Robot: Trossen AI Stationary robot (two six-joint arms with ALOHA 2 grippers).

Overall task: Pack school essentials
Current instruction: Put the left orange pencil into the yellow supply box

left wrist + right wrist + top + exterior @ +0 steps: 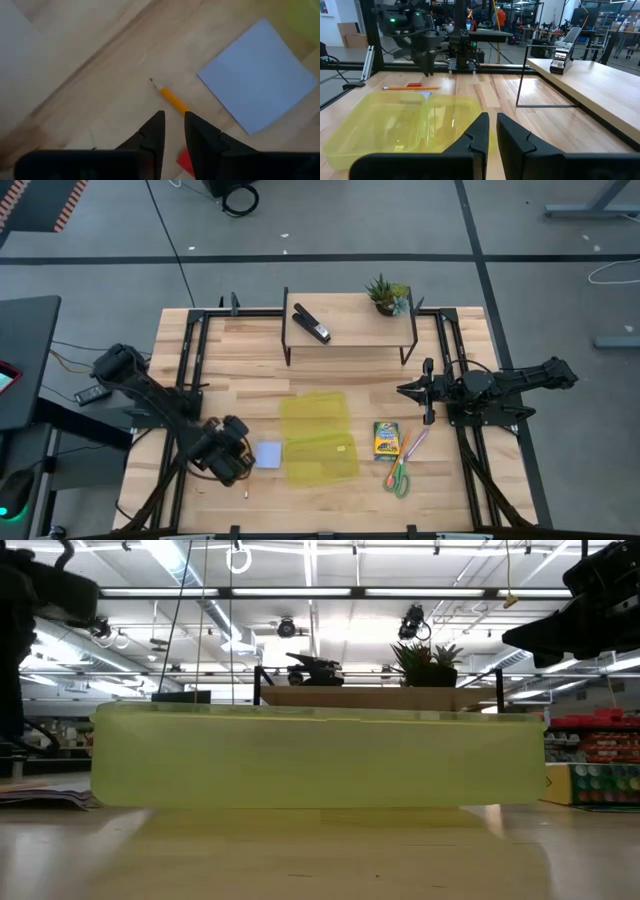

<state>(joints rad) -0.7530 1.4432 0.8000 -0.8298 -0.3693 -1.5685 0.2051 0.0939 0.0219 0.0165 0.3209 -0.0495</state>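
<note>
In the left wrist view an orange pencil [172, 98] lies flat on the wood with a red eraser [184, 161] beside it and a pale blue notepad [260, 82] close by. My left gripper [174, 116] hovers near the pencil's sharpened end, fingers a narrow gap apart and pointing steeply down. The right wrist view shows its tips [427, 70] clear above the pencil [410, 88]. The yellow case [318, 437] lies open mid-table. Crayon box [386, 440], purple pen [415, 445] and green-handled scissors [400, 475] lie to its right. My right gripper [405, 390] waits level and shut at the right.
A raised wooden shelf [350, 330] at the far side carries a black stapler [311, 323] and a small potted plant [388, 295]. Black frame rails [190, 360] run along the table's left and right sides. Bare wood lies near the front edge below the case.
</note>
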